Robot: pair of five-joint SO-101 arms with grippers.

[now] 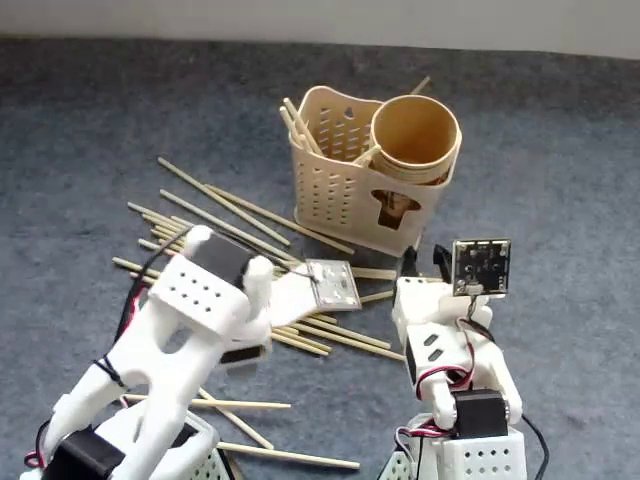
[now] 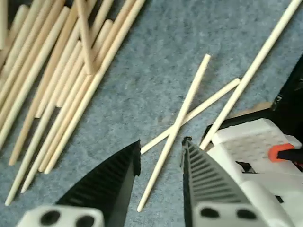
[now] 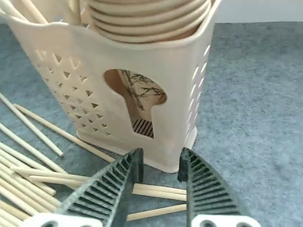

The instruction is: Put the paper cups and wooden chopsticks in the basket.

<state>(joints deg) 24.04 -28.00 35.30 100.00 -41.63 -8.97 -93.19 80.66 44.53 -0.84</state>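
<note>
— Wooden chopsticks (image 1: 230, 225): how will they handle?
— Light, stiff, thin and smooth, I judge. They roll easily and would slip from a loose pinch. Best taken near the middle, across the length, so that neither end dips.
— Where do they lie?
— Most are scattered on the desk (image 1: 560, 150), from the basket (image 1: 340, 190) toward the left and near edges. A few stand in the basket, which sits toward the far edge with the cups (image 1: 415, 135) stacked inside.
— The left hand (image 2: 161, 161)?
— Spread apart and holding nothing, low over one chopstick (image 2: 177, 125) that crosses another. The stick runs between the jaws; whether they touch it I cannot tell.
— And the right hand (image 3: 158, 165)?
— Also spread and empty, just before the basket's front wall, above two chopsticks at its foot.
</note>
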